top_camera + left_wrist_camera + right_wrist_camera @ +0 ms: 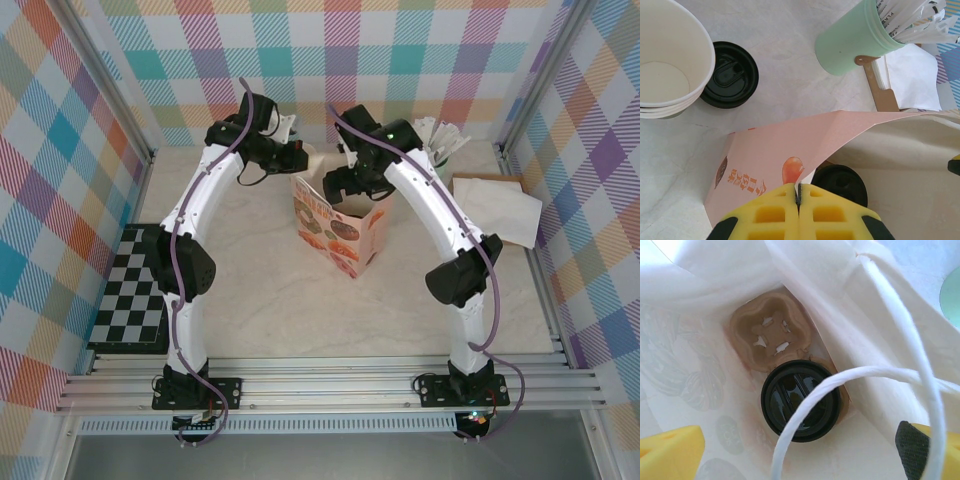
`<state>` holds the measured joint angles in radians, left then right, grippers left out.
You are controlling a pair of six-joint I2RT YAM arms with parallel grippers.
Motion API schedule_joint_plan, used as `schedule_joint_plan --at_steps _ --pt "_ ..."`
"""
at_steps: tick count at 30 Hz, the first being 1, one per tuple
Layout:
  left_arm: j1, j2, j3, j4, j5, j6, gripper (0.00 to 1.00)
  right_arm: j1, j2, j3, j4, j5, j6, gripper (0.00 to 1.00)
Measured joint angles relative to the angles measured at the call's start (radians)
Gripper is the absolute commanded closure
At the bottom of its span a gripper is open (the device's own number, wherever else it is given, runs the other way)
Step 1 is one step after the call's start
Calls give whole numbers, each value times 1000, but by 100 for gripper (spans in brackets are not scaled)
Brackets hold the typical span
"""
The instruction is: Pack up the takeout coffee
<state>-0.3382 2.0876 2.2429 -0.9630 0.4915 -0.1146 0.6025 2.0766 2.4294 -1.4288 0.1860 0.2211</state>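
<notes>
Right wrist view tells you packing looks all but done: the takeout coffee cup [799, 400] with round black plastic lid sits in a brown cardboard carrier [771, 325] inside the printed paper bag [695, 370], right gripper [800, 455] released above, left gripper [799, 195] clenched on its rim, awaiting release.

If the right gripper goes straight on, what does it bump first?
Likely the white twisted paper handle looping before the right gripper; behind it, the coffee cup's round black plastic lid. Depth is unclear.
</notes>
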Motion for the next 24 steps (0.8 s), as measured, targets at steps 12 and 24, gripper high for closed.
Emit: schedule_joint_plan --at_steps 12,24 --pt "0 0 0 0 0 0 100 0 0 0 0 2 0 0" --pt "0 0 0 0 0 1 100 0 -19 -1 27 12 3 0"
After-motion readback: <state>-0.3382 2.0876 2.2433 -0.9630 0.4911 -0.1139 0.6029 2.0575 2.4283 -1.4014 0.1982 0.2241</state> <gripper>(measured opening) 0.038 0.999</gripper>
